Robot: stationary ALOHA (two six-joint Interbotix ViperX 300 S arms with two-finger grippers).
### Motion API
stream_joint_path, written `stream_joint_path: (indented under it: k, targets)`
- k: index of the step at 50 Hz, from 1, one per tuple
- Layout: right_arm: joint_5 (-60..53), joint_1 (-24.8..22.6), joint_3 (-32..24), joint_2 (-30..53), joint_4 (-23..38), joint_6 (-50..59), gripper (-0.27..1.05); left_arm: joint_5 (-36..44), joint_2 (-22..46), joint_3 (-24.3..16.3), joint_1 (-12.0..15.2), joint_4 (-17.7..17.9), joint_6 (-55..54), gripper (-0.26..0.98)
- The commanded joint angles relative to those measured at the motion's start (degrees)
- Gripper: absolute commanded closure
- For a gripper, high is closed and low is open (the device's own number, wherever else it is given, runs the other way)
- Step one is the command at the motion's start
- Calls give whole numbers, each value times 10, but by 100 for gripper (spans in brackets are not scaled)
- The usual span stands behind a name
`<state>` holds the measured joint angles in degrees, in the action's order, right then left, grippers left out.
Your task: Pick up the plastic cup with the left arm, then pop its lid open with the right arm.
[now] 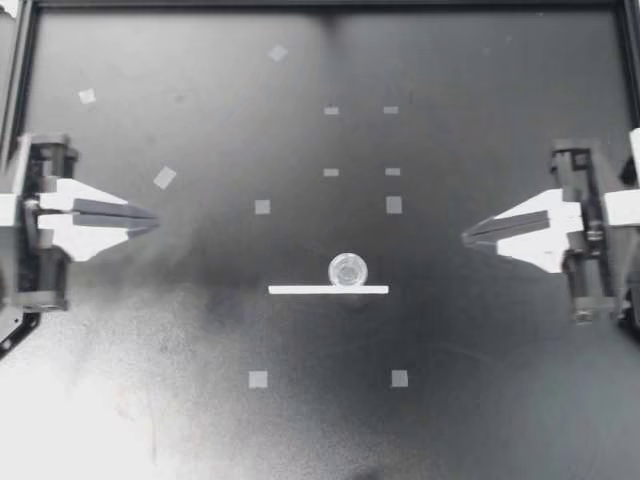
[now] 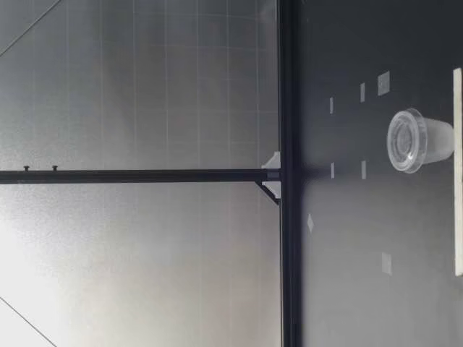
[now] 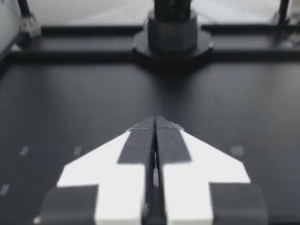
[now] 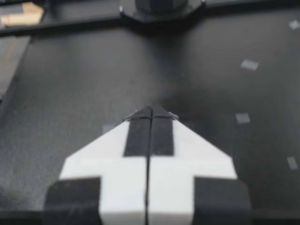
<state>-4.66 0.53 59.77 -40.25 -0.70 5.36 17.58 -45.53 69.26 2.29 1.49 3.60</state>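
A small clear plastic cup (image 1: 347, 270) stands upright on the black worktop (image 1: 200, 320), with its lidded top up, a little nearer to the front edge than the middle. It is just beside a thin white strip (image 1: 328, 290) that lies flat on the worktop. In the low view the cup (image 2: 418, 140) is behind this strip (image 2: 457, 170), and I cannot tell if the two touch.

The left gripper (image 1: 155, 220) hovers at the left side of the worktop, well apart from the cup and pointing toward the middle. In the left wrist view its fingers are pressed together and nothing is between them (image 3: 155, 119).

The right gripper (image 1: 465, 238) is at the right side, also well apart from the cup and pointing inward. Its fingers are closed on nothing as well (image 4: 151, 110).

Several small grey tape squares (image 1: 262, 207) are stuck on the worktop around the cup and farther back.
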Motion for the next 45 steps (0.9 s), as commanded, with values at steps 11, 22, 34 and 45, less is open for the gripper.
stream_joint_path:
  k: [11,22,34,45]
  targets:
    - [4,4,-35,65,0,7,82,40,106,-31,3,1,6,72]
    - [2,8,-54,133,0,6,82,90,190,-40,4,1,2,60]
    - [-27,22,-62,192,0,8,82,113,262,-56,4,2,-2,34]
    - [-49,30,-69,243,0,17,82,133,317,-71,4,1,-2,23]
